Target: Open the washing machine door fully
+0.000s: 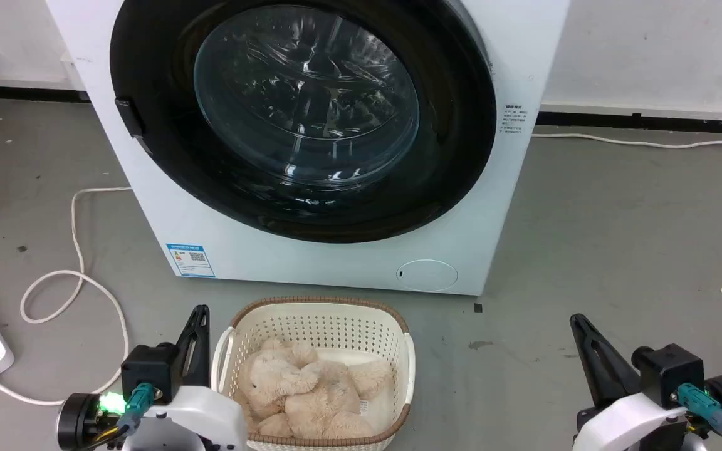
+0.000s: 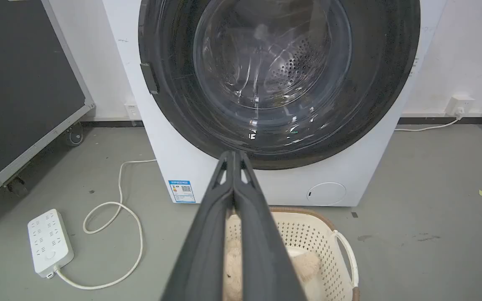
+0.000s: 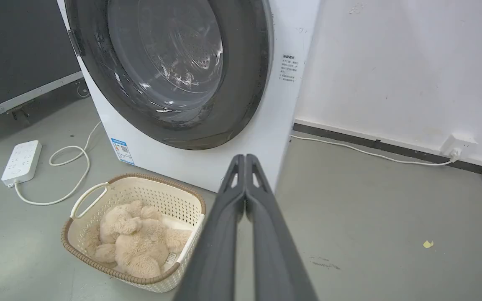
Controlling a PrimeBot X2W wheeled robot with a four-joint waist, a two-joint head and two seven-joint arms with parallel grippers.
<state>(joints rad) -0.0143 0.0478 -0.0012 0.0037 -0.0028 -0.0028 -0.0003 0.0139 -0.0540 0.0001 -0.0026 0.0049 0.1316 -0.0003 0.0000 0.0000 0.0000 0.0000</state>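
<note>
Head view: washing machine door [image 1: 304, 113] closed, well beyond left gripper [image 1: 200, 313].

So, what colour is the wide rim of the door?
Glossy black. The door rim shows best in the head view.

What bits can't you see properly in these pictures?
Top of the washing machine door: cut off by the upper edge in the head and both wrist views.
Inside of the drum: glare on the door glass blurs it, so its contents are unclear.
Print on the blue sticker: too small to read.
The plush toy in the basket: in the left wrist view, mostly hidden behind the shut jaws of the left gripper.
</note>
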